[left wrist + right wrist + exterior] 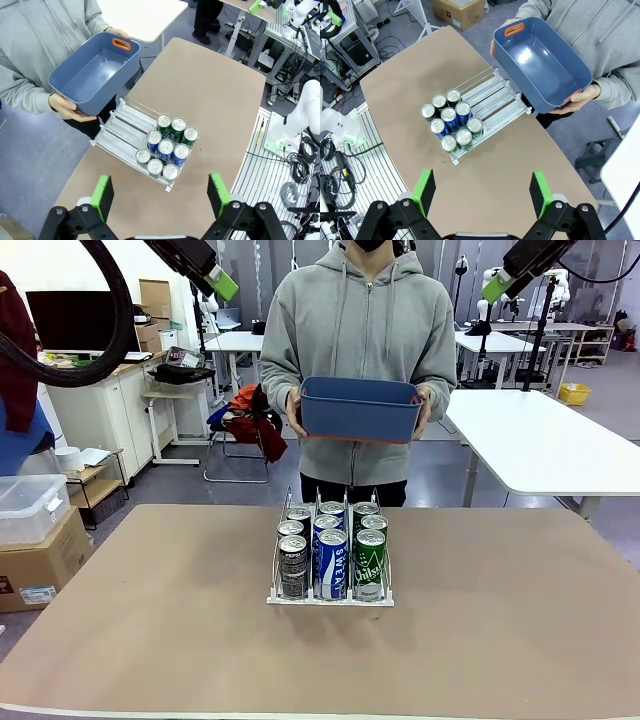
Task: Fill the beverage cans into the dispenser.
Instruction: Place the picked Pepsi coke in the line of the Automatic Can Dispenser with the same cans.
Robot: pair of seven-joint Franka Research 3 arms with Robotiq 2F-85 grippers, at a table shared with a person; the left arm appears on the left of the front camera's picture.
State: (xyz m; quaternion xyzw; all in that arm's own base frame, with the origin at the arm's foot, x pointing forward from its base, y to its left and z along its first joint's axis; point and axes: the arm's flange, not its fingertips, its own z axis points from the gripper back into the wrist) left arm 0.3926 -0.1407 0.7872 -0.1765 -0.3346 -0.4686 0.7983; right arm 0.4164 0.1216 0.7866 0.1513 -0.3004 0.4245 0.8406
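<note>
The dispenser sits mid-surface, nine cans packed three per lane at its robot-side end: dark grey, blue, green. Both grippers hang high above the surface with fingers released, the left and the right each spread wide over nothing. Across the surface a person holds a blue tub in both hands, well above the dispenser.

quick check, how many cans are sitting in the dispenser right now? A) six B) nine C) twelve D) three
B: both wrist views show three lanes of three beverage cans packed at the robot-side end of the dispenser, with the person-side lengths of the lanes bare.
</note>
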